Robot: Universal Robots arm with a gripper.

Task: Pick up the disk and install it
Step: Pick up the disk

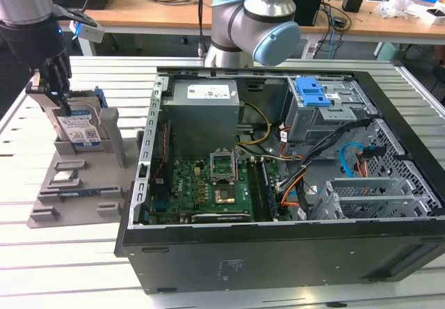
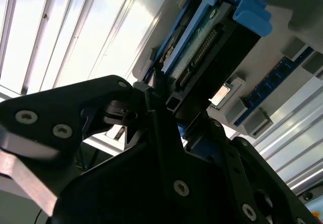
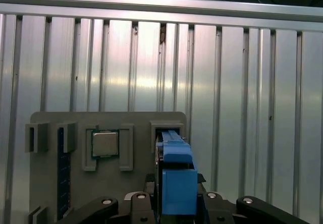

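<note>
while exterior view shows the disk (image 1: 78, 131) upright, first wrist view shows the gripper (image 3: 179, 186) clasping it.

You see the disk (image 3: 176, 161) standing on edge in a slot of the grey holder (image 3: 101, 120), with the gripper (image 3: 176, 199) clamped on its blue bracket. A square chip (image 3: 105, 143) sits in the neighbouring pocket, and the holder lies on the ribbed surface (image 3: 252, 108).
</note>
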